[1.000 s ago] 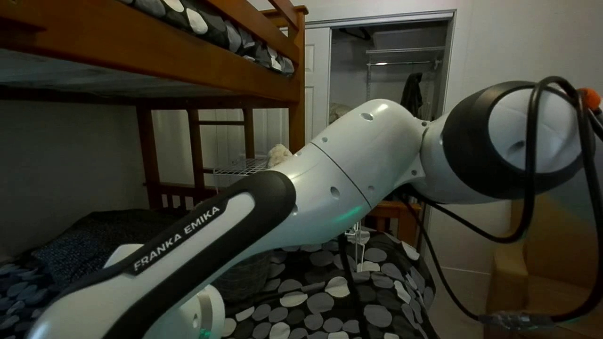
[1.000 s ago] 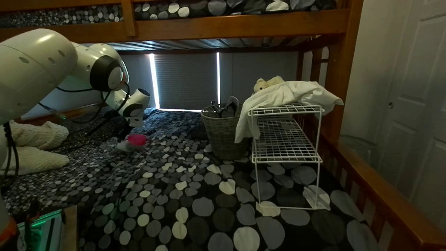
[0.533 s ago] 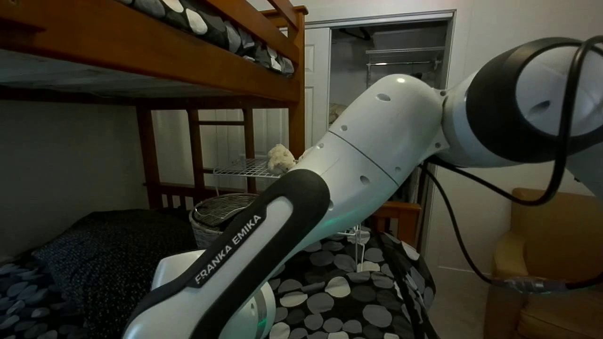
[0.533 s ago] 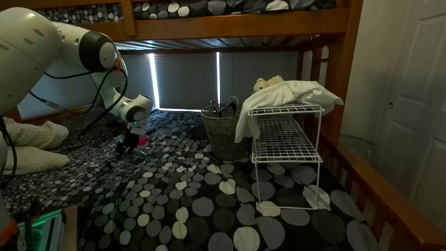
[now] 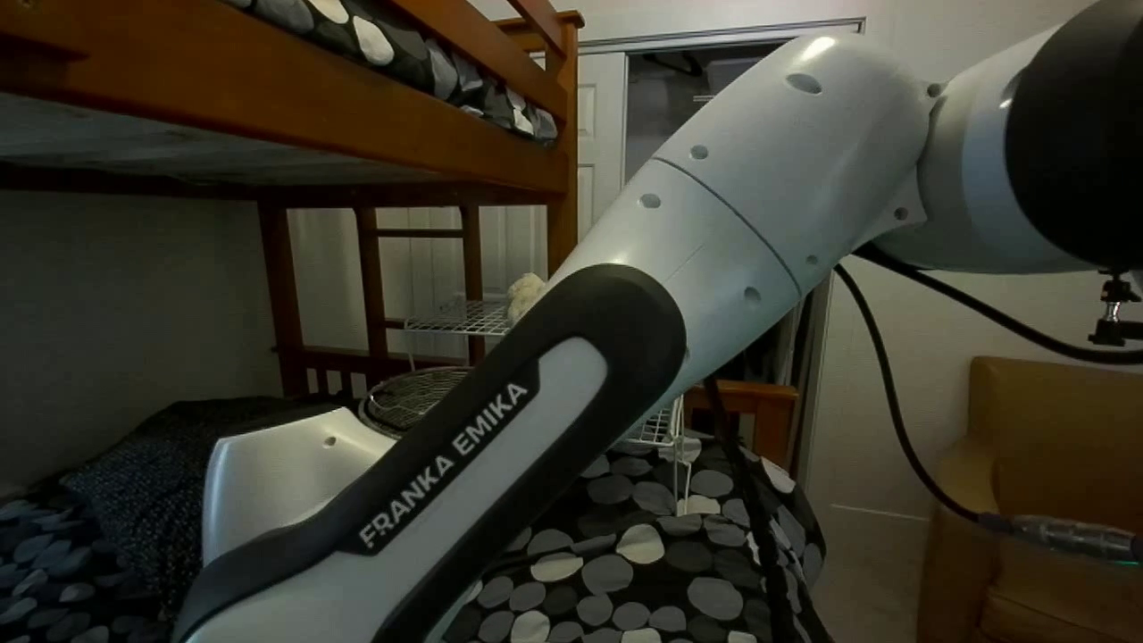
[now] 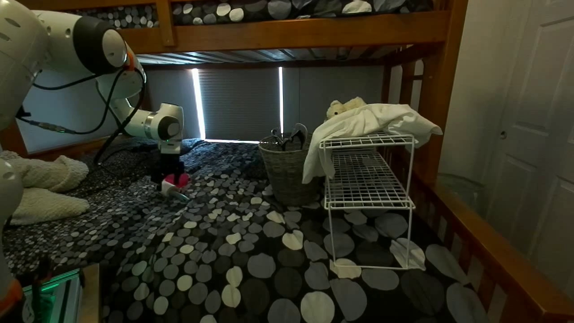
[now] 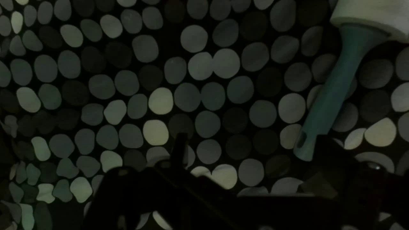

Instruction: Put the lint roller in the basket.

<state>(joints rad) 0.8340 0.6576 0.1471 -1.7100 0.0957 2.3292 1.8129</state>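
- The gripper (image 7: 251,143) was down low over the bed (image 6: 233,260). Its fingers (image 7: 179,151) stood wide apart, and in the wrist view the dotted cover showed in the gap.
- The lint roller (image 7: 343,73) lay on the bed. Its white roll (image 7: 374,16) was partly cut off at the top corner of the wrist view, and its blue-green handle (image 7: 329,99) slanted down toward one finger.
- The end of the handle was right by that finger. I could not tell if they touched.
- A bright pink thing (image 6: 180,180) was just beside the roller in an exterior view. I could not tell what it was.
- The round, grey basket (image 6: 287,175) stood on the bed, well apart from the roller. Dark things (image 6: 284,143) stuck up out of its top.
- Next to it was a wire rack (image 6: 370,207) with a white cloth (image 6: 363,123) over its top and a teddy bear (image 6: 344,107) at the back.
- The robot arm (image 5: 571,384) hid part of the basket in an exterior view. A tan chair (image 5: 1045,438) stood off to the side there.
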